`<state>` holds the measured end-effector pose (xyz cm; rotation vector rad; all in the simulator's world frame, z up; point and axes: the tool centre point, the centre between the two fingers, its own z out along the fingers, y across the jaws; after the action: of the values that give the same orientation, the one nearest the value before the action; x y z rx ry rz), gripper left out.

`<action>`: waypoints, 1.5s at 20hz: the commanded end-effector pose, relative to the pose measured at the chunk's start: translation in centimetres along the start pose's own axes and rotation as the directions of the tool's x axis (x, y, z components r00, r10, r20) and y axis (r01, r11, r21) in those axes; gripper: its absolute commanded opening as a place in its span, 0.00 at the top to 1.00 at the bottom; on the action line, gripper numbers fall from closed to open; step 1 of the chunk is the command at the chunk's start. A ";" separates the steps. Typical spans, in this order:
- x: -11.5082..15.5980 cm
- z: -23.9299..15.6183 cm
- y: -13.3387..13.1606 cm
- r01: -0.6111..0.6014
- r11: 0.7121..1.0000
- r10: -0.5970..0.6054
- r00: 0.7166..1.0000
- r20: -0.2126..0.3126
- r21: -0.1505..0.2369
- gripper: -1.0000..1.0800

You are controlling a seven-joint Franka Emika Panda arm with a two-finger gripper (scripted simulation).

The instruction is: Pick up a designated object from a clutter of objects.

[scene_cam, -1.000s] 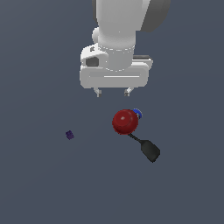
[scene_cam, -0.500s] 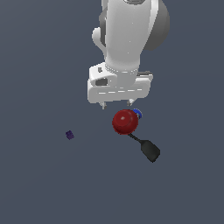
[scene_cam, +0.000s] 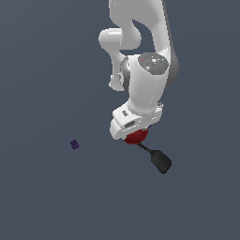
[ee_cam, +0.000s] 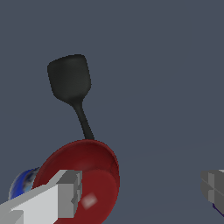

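Note:
The designated object, a dull black paddle [scene_cam: 161,161] with a thin dark stem, lies on the floor toward the exterior view's right, its stem pointing at the red bowl [scene_cam: 137,137]. The wrist view shows the paddle [ee_cam: 69,81] beyond the red bowl [ee_cam: 83,175], with the blue can [ee_cam: 24,183] peeking out behind the bowl. My gripper [ee_cam: 140,188] is open with nothing between its fingers [ee_cam: 65,192]. One finger overlaps the bowl in the wrist view. My white hand [scene_cam: 133,123] hangs tilted right over the bowl and hides the can in the exterior view.
A tiny purple cube [scene_cam: 74,144] sits alone toward the exterior view's left, well apart from the other things. The dark grey floor [scene_cam: 56,201] stretches all around. My arm [scene_cam: 140,42] rises toward the top of the exterior view.
The hand has come down and tilted over the red bowl, now covering most of it and hiding the blue can in the exterior view. The objects have not moved.

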<state>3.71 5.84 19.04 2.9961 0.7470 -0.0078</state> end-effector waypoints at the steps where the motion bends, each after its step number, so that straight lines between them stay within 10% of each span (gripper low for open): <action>1: 0.6 2.9 -1.3 0.086 0.996 -0.086 0.996 -0.003 0.006 0.04; 13: 1.6 11.0 -6.0 0.321 0.946 -0.320 0.947 -0.030 0.038 0.04; 30: 1.5 15.3 -6.7 0.342 0.939 -0.340 0.940 -0.033 0.042 0.04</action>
<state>2.06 11.65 4.13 2.8707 1.2752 -0.0011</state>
